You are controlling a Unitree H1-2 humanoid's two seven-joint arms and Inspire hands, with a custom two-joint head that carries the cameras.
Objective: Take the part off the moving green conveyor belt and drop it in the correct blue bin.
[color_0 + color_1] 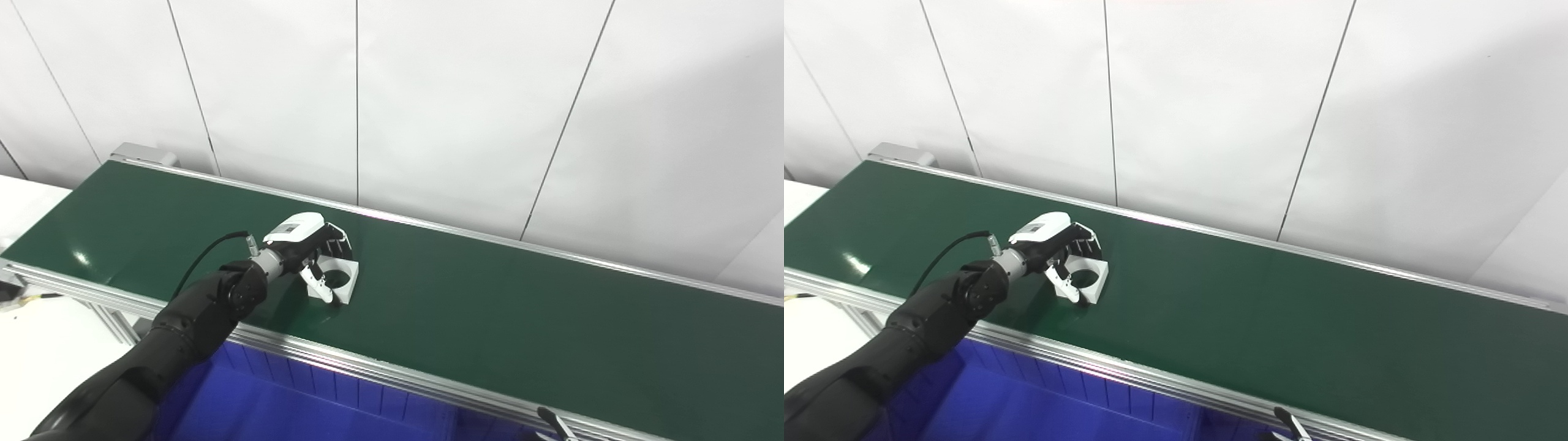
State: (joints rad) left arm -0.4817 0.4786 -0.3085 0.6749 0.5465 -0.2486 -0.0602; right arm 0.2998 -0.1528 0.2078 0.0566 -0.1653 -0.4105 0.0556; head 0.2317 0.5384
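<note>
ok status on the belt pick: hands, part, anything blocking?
Left hand wrapped around white square part with round hole, part on green conveyor belt. Grip closure unclear. Right hand partly in view at the bottom edge. Blue bin below near rail. Nothing blocking.

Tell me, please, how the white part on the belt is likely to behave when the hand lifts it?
The white part looks rigid, with flat sides and a round hole, so it probably won't roll. Probably light for its size. The left hand has fingers around it; its smooth faces might slip.

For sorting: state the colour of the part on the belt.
White part, with a round hole through it; clearest in the left eye view.
</note>
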